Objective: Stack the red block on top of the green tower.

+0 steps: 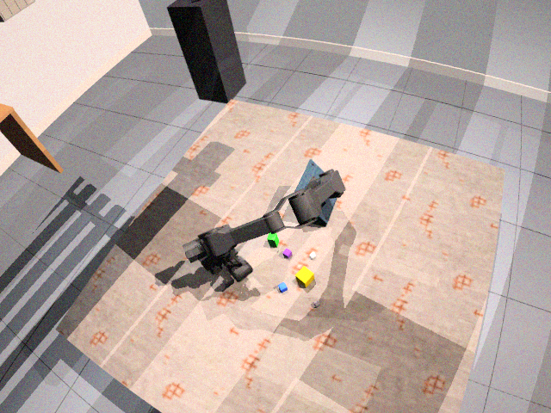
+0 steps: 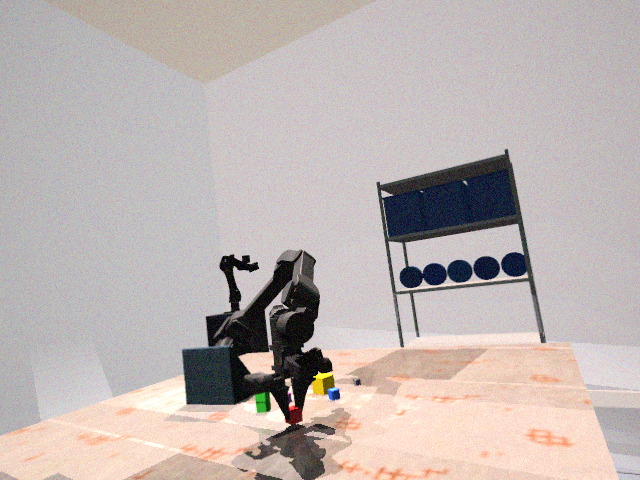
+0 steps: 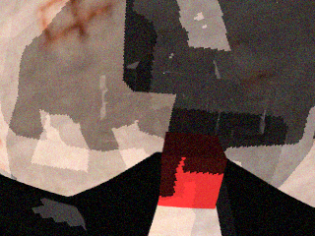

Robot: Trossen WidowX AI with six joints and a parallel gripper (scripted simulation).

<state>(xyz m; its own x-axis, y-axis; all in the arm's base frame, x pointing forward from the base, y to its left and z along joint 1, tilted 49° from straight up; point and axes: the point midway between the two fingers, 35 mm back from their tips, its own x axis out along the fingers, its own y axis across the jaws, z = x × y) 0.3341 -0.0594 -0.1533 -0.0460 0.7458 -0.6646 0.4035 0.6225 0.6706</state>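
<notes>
Claw (image 2: pixel 293 410): closed on the red block (image 3: pixel 192 180), low against the patterned rug (image 2: pixel 465 392); green tower (image 2: pixel 262 401) stands near, off to its side; risk: block slipping from a shallow pinch on lifting, or the fingers clipping and toppling the tower.

No legible text, label, brand, number or sign was found in any of the three views. The orange marks repeated across the worktop (image 1: pixel 400 249) are a woven cross-hatch pattern, not characters. The blue bins on the shelving unit (image 2: pixel 454 248) at the far right carry no readable markings at this resolution. The coloured blocks and the arm show plain faces only.
</notes>
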